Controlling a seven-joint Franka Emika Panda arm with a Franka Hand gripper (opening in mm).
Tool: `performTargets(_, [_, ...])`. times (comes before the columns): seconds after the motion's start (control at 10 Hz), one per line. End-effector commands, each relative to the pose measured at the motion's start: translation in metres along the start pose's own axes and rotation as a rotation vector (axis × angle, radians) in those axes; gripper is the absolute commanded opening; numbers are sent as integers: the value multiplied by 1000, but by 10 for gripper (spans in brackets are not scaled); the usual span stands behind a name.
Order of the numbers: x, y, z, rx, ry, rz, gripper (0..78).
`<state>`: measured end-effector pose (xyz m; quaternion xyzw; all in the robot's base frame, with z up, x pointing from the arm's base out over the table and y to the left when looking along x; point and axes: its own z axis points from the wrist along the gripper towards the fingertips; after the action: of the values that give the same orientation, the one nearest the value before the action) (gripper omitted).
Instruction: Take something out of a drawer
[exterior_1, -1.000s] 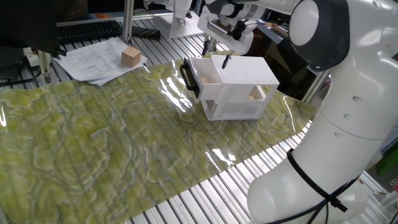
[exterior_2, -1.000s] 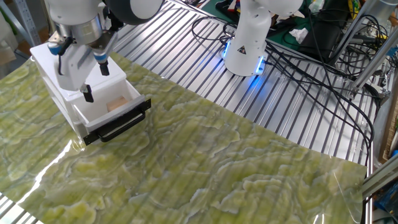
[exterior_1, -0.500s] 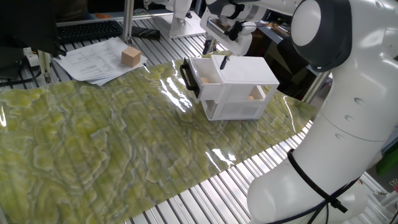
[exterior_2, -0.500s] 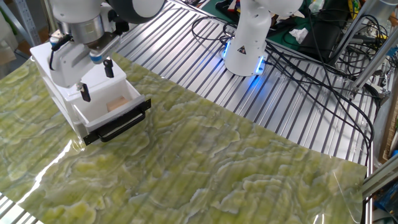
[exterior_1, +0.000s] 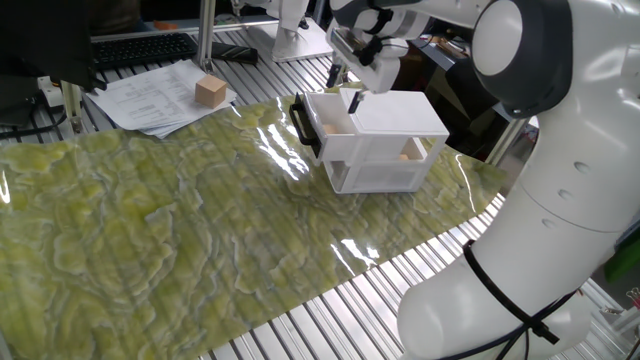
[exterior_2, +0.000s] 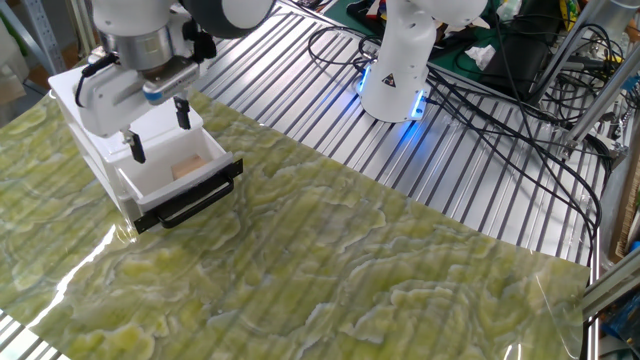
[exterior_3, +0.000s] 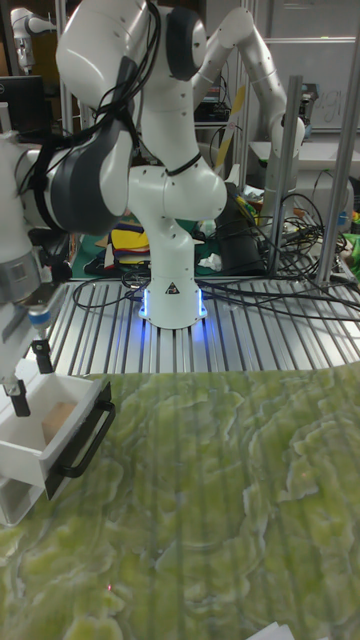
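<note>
Upper left of the other fixed view: white cabinet (exterior_2: 95, 130) on the green-patterned mat (exterior_2: 330, 270); top drawer (exterior_2: 178, 172) pulled out, black bar handle (exterior_2: 190, 200) facing the frame's lower middle.
Cube location: small tan cube (exterior_2: 185, 169) on the drawer floor, close behind the handle, apart from the side walls as far as visible; same cube (exterior_3: 58, 421) at lower left of the tall fixed view.
Tool: gripper (exterior_2: 155, 125) above the open drawer, pointing down, fingers spread wide, nothing between them.
Key relation: cube lying below the gripper and offset toward the handle; in the tall fixed view the fingertips (exterior_3: 20, 405) hang above the cube and slightly left of it, no contact.
Long axis: none to speak of; cube faces roughly square, any pair equally graspable.
Finger line: in the other fixed view runs roughly along the drawer's width; judged compatible with the cavity.
Coming move, judged: short shift toward the handle, then straight descent around the cube.
Risk, judged: a finger clipping the drawer's front wall.
Not the target: larger tan block (exterior_1: 210, 91) on papers (exterior_1: 160, 95), upper left of one fixed view, well apart from the cabinet.
</note>
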<state>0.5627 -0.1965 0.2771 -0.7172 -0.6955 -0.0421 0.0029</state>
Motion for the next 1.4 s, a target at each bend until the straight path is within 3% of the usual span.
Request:
performTargets(0.1, [21,-10,12,-90,-11,347,774])
performTargets(0.8, [23,-16,25,-86,-6,358,774])
performTargets(1.4, [16,-23,35,-73,-11,321,774])
